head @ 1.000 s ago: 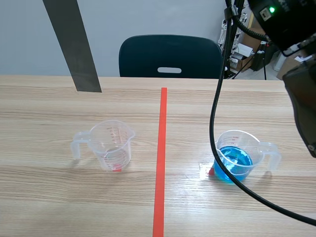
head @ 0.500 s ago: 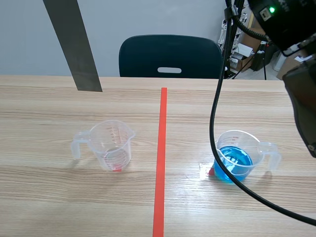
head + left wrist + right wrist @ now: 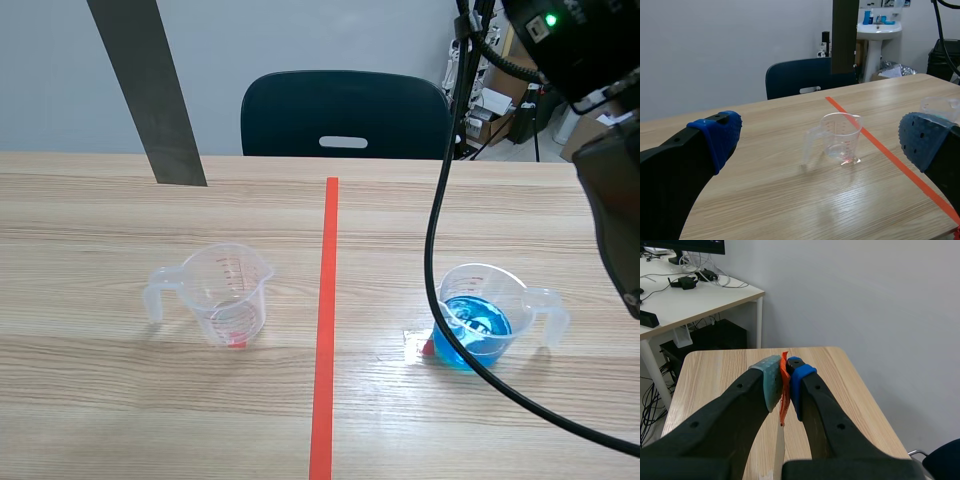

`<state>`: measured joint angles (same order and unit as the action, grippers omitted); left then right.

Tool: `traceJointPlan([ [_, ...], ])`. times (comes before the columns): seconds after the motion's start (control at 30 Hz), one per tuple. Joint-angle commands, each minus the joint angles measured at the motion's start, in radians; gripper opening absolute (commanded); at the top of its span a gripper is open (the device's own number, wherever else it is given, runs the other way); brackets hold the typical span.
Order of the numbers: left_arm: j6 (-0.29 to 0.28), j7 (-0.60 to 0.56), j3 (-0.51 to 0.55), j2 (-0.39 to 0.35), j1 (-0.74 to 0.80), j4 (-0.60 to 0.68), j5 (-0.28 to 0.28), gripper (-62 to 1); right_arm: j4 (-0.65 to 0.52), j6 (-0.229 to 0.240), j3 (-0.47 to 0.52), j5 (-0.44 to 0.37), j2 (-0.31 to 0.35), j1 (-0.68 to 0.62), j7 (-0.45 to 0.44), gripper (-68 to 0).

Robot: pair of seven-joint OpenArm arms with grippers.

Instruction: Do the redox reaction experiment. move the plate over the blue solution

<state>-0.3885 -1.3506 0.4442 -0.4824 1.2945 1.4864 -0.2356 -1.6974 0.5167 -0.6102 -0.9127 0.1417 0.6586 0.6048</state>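
A long grey metal plate (image 3: 145,90) hangs down from above the table's far left, its lower end above the tabletop. It shows edge-on below my right gripper (image 3: 785,375), which is shut on the plate's orange-taped top. The beaker of blue solution (image 3: 478,322) stands at the right of the table, far from the plate. An empty clear beaker (image 3: 225,292) stands left of the tape line. My left gripper (image 3: 820,137) is open and holds nothing; the clear beaker (image 3: 840,137) stands ahead of it and the plate (image 3: 845,35) hangs beyond.
A red tape line (image 3: 325,320) runs down the table's middle. A dark chair (image 3: 345,115) stands behind the table. A black cable (image 3: 435,250) crosses in front of the blue beaker. A small clear scrap (image 3: 415,345) lies beside that beaker.
The hanging plate has stayed in place. Both beakers stand where they were.
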Motion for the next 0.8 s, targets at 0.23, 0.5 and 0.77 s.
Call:
traceJointPlan([
  [0.23,-0.079,0.103,-0.007,-0.02,-0.157,0.013,-0.003,-2.5,-0.017,0.0,0.003,-0.008,0.003,0.02,-0.012,-67.3],
  [0.5,-0.102,0.277,-0.045,-0.083,-0.303,0.013,-0.005,-10.0,-0.047,0.0,0.012,-0.008,0.045,0.014,-0.012,-67.3],
  [0.77,-0.105,0.433,-0.143,-0.131,-0.452,0.013,-0.006,-10.0,-0.15,0.0,0.115,-0.011,0.101,-0.098,-0.016,-67.3],
])
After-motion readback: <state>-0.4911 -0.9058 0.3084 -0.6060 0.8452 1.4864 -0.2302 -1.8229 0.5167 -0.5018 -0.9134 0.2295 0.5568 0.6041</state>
